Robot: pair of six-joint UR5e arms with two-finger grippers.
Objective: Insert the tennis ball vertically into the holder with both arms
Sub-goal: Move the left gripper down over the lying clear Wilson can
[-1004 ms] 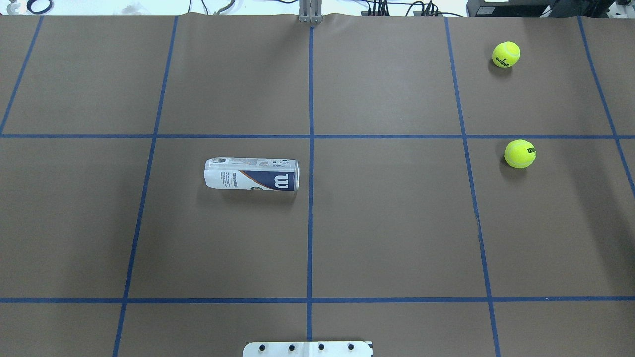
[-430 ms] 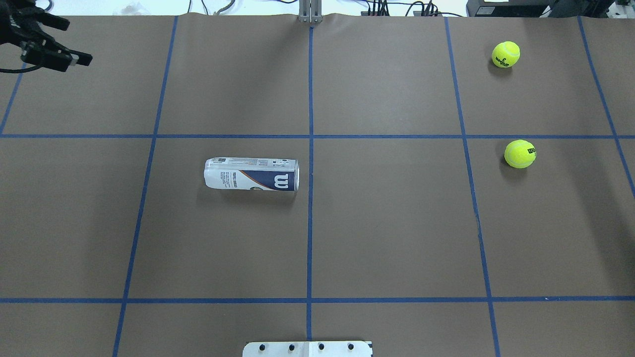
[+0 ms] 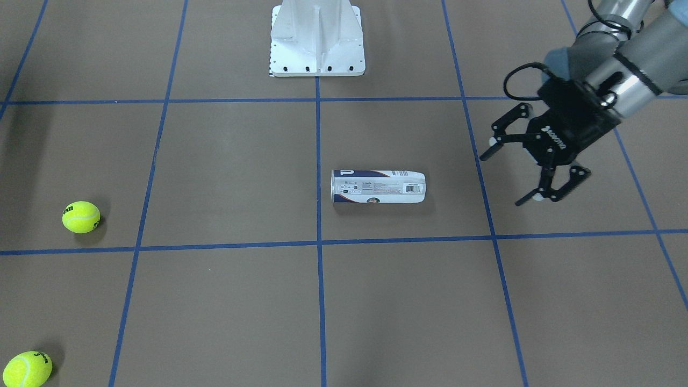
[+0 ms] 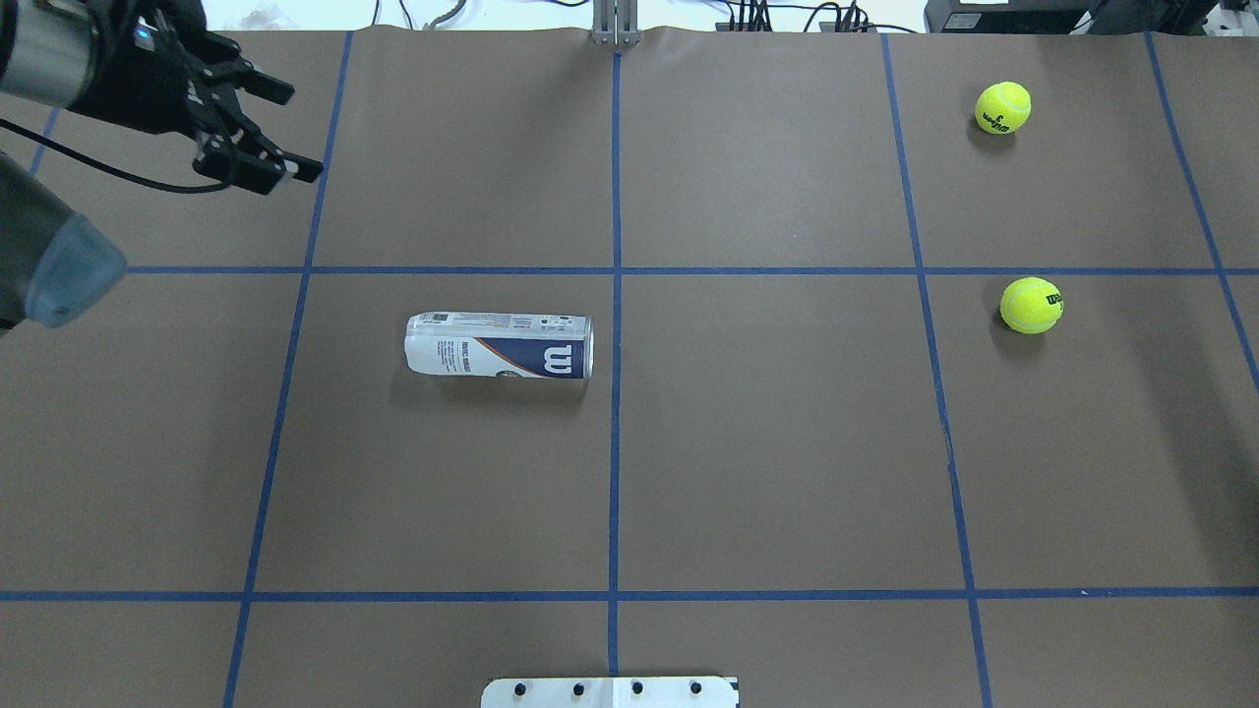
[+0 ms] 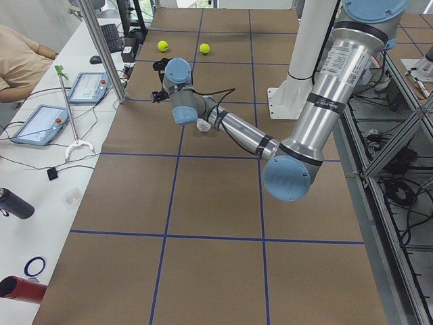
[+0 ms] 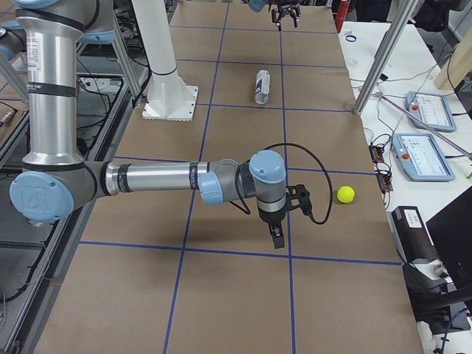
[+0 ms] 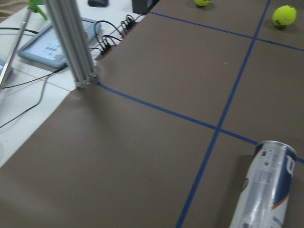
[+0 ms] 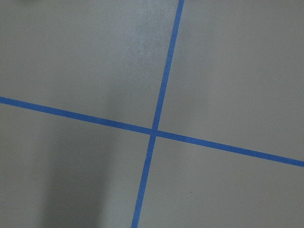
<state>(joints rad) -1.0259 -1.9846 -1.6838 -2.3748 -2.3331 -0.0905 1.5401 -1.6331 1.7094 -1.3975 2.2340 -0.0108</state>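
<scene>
The holder lies on its side near the table's middle, its label up; it also shows in the front view and the left wrist view. Two yellow tennis balls lie at the far right, one further off and one nearer. My left gripper is open and empty, above the table at the far left, apart from the holder; in the front view it hangs right of the holder. My right gripper shows only in the right side view, near one ball; it is open.
The white pedestal base stands at the robot's edge of the table. Blue tape lines mark a grid on the brown table top. Tablets and cables lie on the bench beyond the far edge, with a metal post.
My left arm has come into the overhead view from the upper left and moved right and nearer, gripper open. The holder and both balls have not moved.
</scene>
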